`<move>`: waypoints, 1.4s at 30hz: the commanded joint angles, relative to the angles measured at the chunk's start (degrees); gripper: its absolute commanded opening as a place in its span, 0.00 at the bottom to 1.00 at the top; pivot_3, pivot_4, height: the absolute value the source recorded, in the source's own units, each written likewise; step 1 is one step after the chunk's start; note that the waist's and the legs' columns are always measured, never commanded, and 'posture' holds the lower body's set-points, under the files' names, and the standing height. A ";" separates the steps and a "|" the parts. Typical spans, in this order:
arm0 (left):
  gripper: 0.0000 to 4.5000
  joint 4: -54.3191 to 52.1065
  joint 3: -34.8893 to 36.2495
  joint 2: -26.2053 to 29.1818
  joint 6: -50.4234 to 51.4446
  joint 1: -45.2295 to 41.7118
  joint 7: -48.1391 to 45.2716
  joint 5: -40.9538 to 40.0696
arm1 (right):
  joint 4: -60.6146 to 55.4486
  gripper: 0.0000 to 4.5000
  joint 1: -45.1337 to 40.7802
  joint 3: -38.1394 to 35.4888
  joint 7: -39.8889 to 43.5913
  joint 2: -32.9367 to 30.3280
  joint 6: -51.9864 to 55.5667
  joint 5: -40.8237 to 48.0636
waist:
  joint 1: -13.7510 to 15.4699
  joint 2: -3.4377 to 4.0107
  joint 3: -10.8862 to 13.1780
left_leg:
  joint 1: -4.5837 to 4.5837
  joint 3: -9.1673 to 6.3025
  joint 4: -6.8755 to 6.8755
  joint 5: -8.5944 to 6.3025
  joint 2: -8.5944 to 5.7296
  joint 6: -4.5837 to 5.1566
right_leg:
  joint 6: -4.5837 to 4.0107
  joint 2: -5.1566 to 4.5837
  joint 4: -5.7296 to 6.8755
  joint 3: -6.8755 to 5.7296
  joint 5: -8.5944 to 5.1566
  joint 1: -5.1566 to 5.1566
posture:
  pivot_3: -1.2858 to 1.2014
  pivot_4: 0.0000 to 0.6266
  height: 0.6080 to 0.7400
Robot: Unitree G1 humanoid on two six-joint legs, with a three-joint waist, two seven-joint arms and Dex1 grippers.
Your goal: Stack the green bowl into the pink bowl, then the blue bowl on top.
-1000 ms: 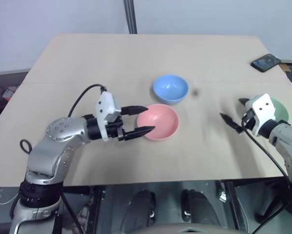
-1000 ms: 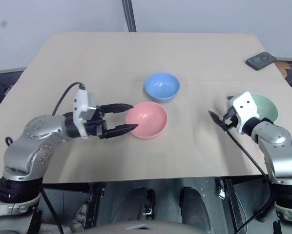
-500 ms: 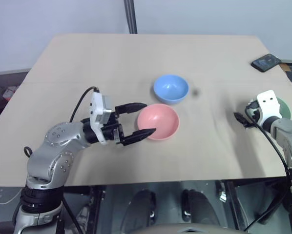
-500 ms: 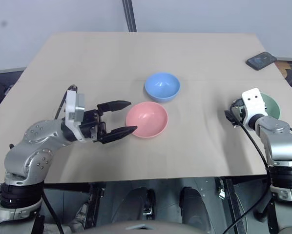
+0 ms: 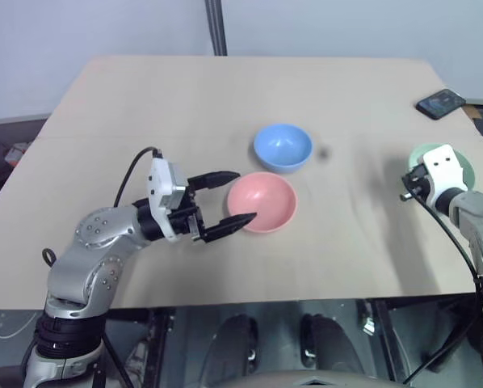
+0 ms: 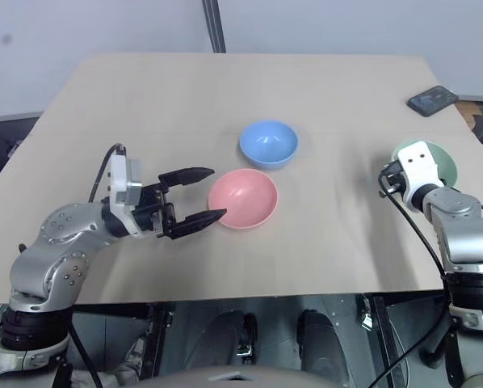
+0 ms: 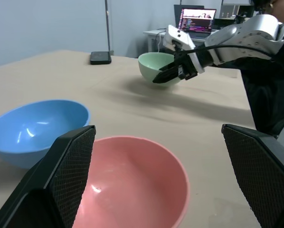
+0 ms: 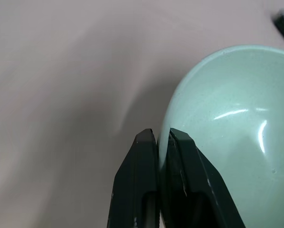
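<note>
The green bowl (image 8: 227, 128), at the worktop's (image 5: 225, 89) right edge, is being pinched at its rim by the right gripper (image 8: 163, 142), while the left gripper (image 5: 229, 198) is being held spread beside the pink bowl (image 5: 262, 202), so lifting and carrying leftward is being called for next.

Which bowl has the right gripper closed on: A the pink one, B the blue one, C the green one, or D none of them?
C: the right gripper is pinched shut on the rim of the green bowl, with one finger inside the wall and one outside.
</note>
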 commanded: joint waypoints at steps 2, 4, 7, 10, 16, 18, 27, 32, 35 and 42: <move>1.00 0.79 4.14 -0.22 -0.96 3.57 0.98 -2.01 | -16.62 0.01 0.75 2.85 15.05 1.17 -9.06 11.23 | -0.83 0.01 0.00 | 0.02 -0.01 -0.04 0.00 0.10 0.00 | 0.01 0.08 -0.02 0.01 0.00 0.00 | 0.52 0.24 1.00; 1.00 1.95 6.37 0.67 -1.87 6.68 0.02 -1.74 | -22.59 0.01 -1.36 7.27 18.74 2.99 -7.83 15.48 | -1.12 0.01 0.00 | 0.02 -0.04 -0.05 0.00 0.15 -0.01 | 0.00 0.10 -0.01 0.00 0.00 -0.01 | 0.52 0.24 1.00; 1.00 4.11 8.80 1.65 -3.89 9.80 -0.66 -0.53 | -25.04 0.01 -6.29 14.11 21.02 6.50 -6.15 17.27 | -1.41 0.00 0.00 | 0.04 -0.03 -0.04 -0.01 0.16 -0.02 | -0.01 0.07 -0.01 -0.01 -0.01 -0.01 | 0.52 0.24 1.00; 1.00 5.09 9.40 2.29 -4.69 10.65 -0.79 -0.23 | -22.43 0.01 -10.16 19.24 22.57 8.07 -7.36 14.54 | -0.59 -0.04 -0.02 | 0.05 -0.15 -0.04 -0.01 0.10 -0.02 | -0.26 -0.07 0.01 -0.18 -0.13 -0.01 | 0.52 0.24 1.00; 1.00 5.48 9.74 3.02 -5.54 10.70 -0.90 0.08 | -11.16 0.01 -15.28 29.02 27.06 11.27 -14.44 6.61 | -0.26 -0.04 -0.02 | 0.01 -0.19 -0.04 -0.01 0.01 -0.03 | -0.28 -0.17 0.00 -0.27 -0.12 -0.01 | 0.52 0.24 1.00; 1.00 4.70 9.94 2.84 -5.33 10.86 -0.37 -0.31 | -9.88 0.18 -15.04 29.30 27.87 10.86 -15.66 5.54 | -0.16 -0.03 -0.01 | -0.03 -0.17 -0.04 -0.01 -0.01 -0.04 | -0.27 -0.17 0.00 -0.27 -0.12 -0.01 | 0.52 0.24 1.00; 1.00 1.01 10.08 1.90 -4.92 13.74 1.41 -1.17 | -17.17 0.87 -16.86 17.13 24.52 9.59 -9.77 12.76 | -0.57 -0.01 0.00 | -0.02 -0.15 -0.05 -0.02 0.02 -0.06 | -0.26 -0.18 0.01 -0.27 -0.11 -0.02 | 0.52 0.24 1.00; 1.00 0.47 9.79 1.70 -4.66 12.86 2.47 -1.34 | -4.90 0.87 -22.14 16.92 28.79 4.88 -24.68 4.69 | -0.69 -0.02 -0.01 | 0.05 -0.16 -0.05 -0.05 0.02 -0.11 | -0.28 -0.20 -0.01 -0.28 -0.12 -0.01 | 0.52 0.24 1.00; 1.00 0.30 9.63 1.77 -4.60 12.59 2.74 -1.29 | 10.27 0.87 -26.41 20.83 29.77 4.27 -38.66 -3.76 | -1.21 -0.02 0.00 | 0.03 -0.09 -0.07 -0.02 -0.01 -0.05 | -0.28 -0.18 0.00 -0.21 -0.12 -0.01 | 0.52 0.24 1.00; 1.00 -2.29 12.47 1.85 -4.31 15.73 4.21 -2.51 | 45.60 0.87 -38.40 29.33 23.34 11.66 -66.58 -19.62 | -2.58 0.01 0.04 | 0.00 0.04 -0.14 0.02 0.04 -0.08 | -0.18 -0.07 0.01 -0.08 -0.06 -0.14 | 0.52 0.24 1.00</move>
